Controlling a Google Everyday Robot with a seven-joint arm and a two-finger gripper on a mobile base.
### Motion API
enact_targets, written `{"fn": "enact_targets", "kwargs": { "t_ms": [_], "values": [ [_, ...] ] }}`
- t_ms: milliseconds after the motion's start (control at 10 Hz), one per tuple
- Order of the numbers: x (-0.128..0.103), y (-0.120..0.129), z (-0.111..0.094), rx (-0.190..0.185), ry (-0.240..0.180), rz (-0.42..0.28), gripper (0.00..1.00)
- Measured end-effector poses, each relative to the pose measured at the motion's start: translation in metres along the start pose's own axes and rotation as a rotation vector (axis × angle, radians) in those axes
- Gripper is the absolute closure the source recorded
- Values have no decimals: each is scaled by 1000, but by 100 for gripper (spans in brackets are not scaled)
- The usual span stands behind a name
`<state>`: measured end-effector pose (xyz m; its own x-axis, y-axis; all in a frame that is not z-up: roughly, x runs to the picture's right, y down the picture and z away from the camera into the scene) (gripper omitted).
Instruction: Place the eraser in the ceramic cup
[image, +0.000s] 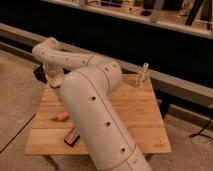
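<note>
the eraser does not show anywhere in your view, and neither does the cup. the arm's big cream-coloured upper link (97, 117) fills the middle of the picture and hides much of the table's centre and near edge, so you cannot tell where either one lies.

your gripper (54, 81) is at the far left corner of the table (135, 112), well above the wood, at the end of a forearm that bends back from the elbow and points down. its lower part is tucked behind the upper link. you cannot tell whether it is spread, pressed together or holding anything.

on the left of the table, well apart from the gripper and nearer to you, lies a small orange object (62, 116). just in front of it, close to the front edge, lies a dark flat bar (72, 136) with orange trim, its right end touching or passing behind the arm. at the far right corner stands a small pale upright object (143, 75), shaped like a narrow bottle.

the table is light slatted wood on a pale floor (17, 100). behind it runs a dark wall with a grey ledge (185, 85) along its base.
</note>
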<state>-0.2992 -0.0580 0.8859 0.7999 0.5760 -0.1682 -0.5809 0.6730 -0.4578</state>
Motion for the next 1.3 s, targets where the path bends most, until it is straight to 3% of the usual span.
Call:
{"fn": "enact_targets", "kwargs": {
  "t_ms": [1000, 1300],
  "values": [
    [0, -15, -20, 12, -32, 47, 41],
    [-4, -14, -25, -4, -48, 59, 41]
  ]
}}
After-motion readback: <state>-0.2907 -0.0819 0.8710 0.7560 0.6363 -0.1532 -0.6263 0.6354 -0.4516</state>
